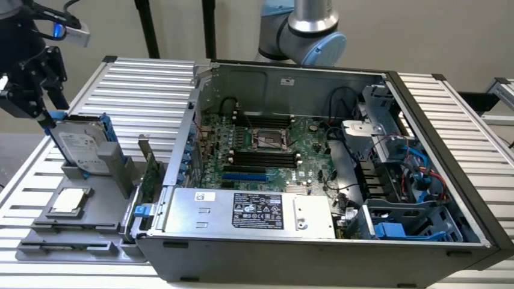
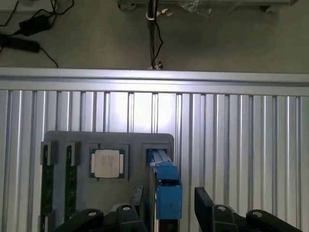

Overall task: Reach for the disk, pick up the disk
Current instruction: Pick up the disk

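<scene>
Hand: the hand (image 2: 168, 192) is wide open and holds nothing.
Disk: the disk (image 1: 80, 142) stands on edge in a slot of the grey holder (image 1: 105, 176), directly below the hand. Its blue top rail sits between the two fingers.
Centring: in the wrist view the rail looks slightly nearer one finger than the other. I cannot tell whether either finger touches it.
Risk, uneven closing: the nearer finger would likely land first and push the disk sideways, so it could tilt or bind in its slot.
Risk, shallow hold: if the hand grips only the smooth plastic rail, the heavy metal body could slip and drop back into the holder.
Risk, holder dragged: a snug slot could lift the holder off the tabletop (image 1: 136, 84) along with the disk.
Risk, neighbour: the chip (image 2: 107, 163) lies flat in the same holder, below and just to one side of the hand. A jolt to the holder could unseat it.
</scene>
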Motion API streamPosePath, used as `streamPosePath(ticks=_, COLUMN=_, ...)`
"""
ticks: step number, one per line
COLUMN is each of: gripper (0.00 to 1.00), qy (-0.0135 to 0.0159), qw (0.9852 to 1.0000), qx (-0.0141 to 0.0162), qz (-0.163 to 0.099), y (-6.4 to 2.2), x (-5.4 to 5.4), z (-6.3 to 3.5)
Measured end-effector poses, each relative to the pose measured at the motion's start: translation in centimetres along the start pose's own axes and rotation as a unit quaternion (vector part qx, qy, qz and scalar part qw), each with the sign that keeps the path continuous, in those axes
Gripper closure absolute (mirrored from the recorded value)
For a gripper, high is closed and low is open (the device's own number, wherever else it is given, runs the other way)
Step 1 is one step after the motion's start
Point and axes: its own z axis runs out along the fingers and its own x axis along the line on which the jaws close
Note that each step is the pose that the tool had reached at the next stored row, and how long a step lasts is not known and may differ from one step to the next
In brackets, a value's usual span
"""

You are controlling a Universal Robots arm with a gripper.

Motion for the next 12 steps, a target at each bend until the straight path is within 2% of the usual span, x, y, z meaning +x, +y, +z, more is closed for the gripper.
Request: streamPosePath(ticks=12, gripper=0.46, qy=0.0000, qw=1.0000, qx=0.0010, qz=0.000, y=-0.08, x=0.3, z=2.10)
